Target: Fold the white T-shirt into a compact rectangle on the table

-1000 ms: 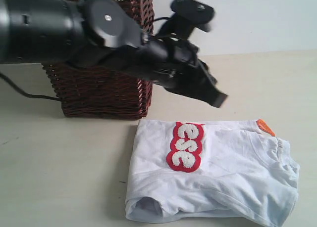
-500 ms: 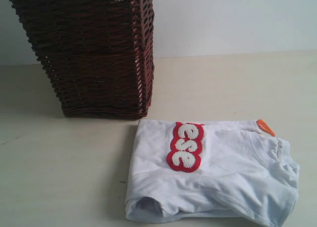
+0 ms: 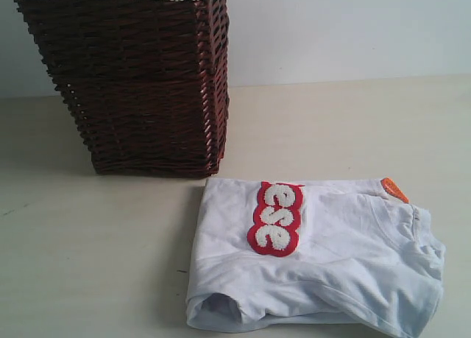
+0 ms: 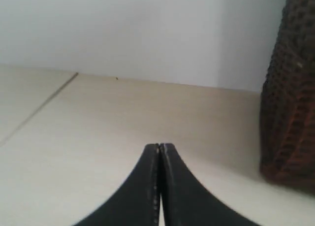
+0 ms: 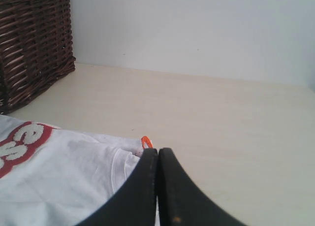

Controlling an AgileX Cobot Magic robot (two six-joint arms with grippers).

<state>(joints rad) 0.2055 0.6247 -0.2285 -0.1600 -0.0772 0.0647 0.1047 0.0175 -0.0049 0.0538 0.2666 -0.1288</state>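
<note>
The white T-shirt (image 3: 324, 257) lies folded into a rough rectangle on the table (image 3: 88, 250), its red-outlined lettering (image 3: 276, 216) on top and an orange neck tag (image 3: 394, 188) at its far right corner. Neither arm shows in the exterior view. In the right wrist view the shirt (image 5: 64, 181) and its orange tag (image 5: 146, 142) lie just beyond my right gripper (image 5: 158, 150), whose black fingers are pressed together and hold nothing. My left gripper (image 4: 160, 145) is shut too, empty, over bare tabletop (image 4: 98, 132) with no shirt in its view.
A tall brown wicker basket (image 3: 140, 80) with white lace edging stands behind the shirt, at the left of the exterior view. The same basket (image 4: 290, 98) shows beside the left gripper and also in the right wrist view (image 5: 32, 39). A pale wall backs the table.
A second ago the left arm reached across in front of the basket. It has since pulled out of the exterior view. The shirt has not moved.
</note>
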